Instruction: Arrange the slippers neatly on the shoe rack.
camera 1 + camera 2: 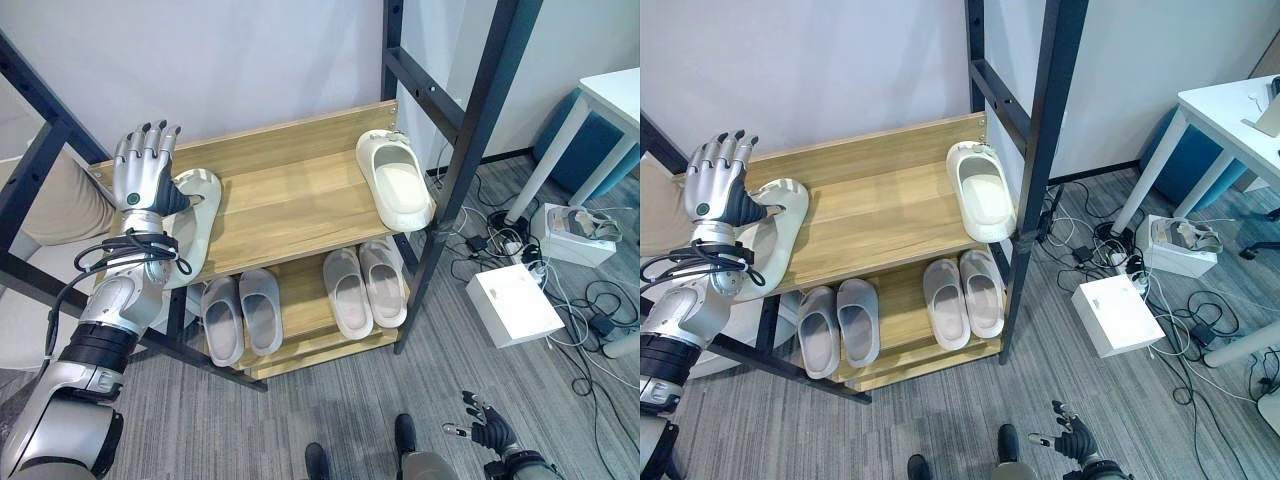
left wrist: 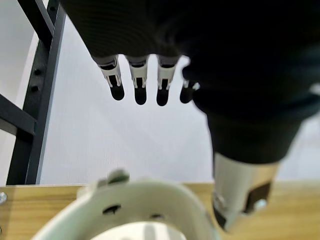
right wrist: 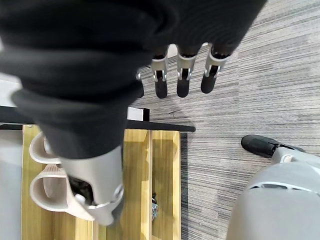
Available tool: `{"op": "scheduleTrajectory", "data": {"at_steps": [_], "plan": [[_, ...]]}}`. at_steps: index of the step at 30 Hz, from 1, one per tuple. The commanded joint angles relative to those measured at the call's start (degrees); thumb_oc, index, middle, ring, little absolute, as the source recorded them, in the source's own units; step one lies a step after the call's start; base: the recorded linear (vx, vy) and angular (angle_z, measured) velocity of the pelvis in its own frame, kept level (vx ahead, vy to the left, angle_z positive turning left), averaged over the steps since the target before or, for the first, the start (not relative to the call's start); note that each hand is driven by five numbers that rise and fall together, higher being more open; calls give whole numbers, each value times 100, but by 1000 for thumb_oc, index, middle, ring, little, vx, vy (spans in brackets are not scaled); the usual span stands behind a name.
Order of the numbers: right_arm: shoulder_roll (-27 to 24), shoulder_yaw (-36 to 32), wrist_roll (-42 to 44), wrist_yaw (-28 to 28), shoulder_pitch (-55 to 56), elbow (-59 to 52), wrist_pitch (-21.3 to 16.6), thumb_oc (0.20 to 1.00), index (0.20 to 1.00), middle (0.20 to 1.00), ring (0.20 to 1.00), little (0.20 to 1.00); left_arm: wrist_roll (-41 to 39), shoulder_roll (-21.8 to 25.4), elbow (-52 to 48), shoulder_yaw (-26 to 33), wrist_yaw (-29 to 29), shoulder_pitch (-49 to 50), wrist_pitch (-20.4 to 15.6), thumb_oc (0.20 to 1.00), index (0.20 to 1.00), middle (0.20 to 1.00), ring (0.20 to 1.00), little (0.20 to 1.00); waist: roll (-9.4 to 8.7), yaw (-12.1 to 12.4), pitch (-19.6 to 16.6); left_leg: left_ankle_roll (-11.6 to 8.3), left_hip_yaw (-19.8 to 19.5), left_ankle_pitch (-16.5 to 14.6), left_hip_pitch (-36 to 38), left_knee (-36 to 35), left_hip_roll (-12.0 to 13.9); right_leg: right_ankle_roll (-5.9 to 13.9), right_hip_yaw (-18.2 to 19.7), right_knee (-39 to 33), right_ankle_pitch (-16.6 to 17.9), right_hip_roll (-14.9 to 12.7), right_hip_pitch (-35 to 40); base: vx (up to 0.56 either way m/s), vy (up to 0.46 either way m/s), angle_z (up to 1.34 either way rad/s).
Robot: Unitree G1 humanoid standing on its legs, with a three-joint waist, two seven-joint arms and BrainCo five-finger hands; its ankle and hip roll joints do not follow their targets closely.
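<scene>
**A:** Where did you have the slippers at that moment?

**B:** You had two cream slippers on the top board of the shoe rack [image 1: 290,205]. The left cream slipper [image 1: 195,215] lay at the board's left end, partly behind your left hand [image 1: 143,170]. The right cream slipper [image 1: 395,180] lay at the right end, just beside the black post [image 1: 470,150]. They were well apart, with bare wood between them.

**A:** And the lower shelf?

**B:** Two grey pairs sat there, side by side: one pair [image 1: 241,313] toward the left, the other pair [image 1: 365,287] toward the right.

**A:** What were your hands doing?

**B:** Your left hand was raised above the left end of the top board, fingers [image 2: 140,80] straight and spread, grasping nothing. The wrist view showed the cream slipper's rim just below them. Your right hand [image 1: 490,430] hung low over the carpet, well away from the rack, its fingers relaxed and holding nothing.

**A:** Anything else nearby?

**B:** A white box [image 1: 513,303] lay on the floor to the right of the rack, among cables.
</scene>
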Motion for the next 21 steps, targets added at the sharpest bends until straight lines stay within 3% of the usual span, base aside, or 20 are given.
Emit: {"op": "scheduleTrajectory", "data": {"at_steps": [1, 11, 21], "plan": [[-39, -30, 171, 63, -19, -298, -102, 1000, 1000, 1000, 1000, 1000, 64, 459, -223, 610, 238, -195, -69, 1000, 1000, 1000, 1000, 1000, -83, 9, 27, -94, -143, -394, 480, 5, -81, 412, -84, 12, -578, -126, 530, 13, 0, 5], [-59, 21, 114, 89, -39, -317, -81, 1000, 1000, 1000, 1000, 1000, 68, 461, -313, 850, 303, 140, -69, 1000, 1000, 1000, 1000, 1000, -114, 68, 34, -91, -202, -398, 486, 5, -70, 403, -145, 12, -600, -119, 586, 0, 2, 3], [-220, -29, 177, 85, -1, -427, -96, 1000, 1000, 1000, 1000, 1000, 151, 610, 585, 132, 182, -538, 92, 1000, 1000, 1000, 1000, 1000, -153, -78, 69, -85, -126, -404, 439, 5, -56, 430, -28, 12, -557, -94, 458, 5, 6, 0]]}}
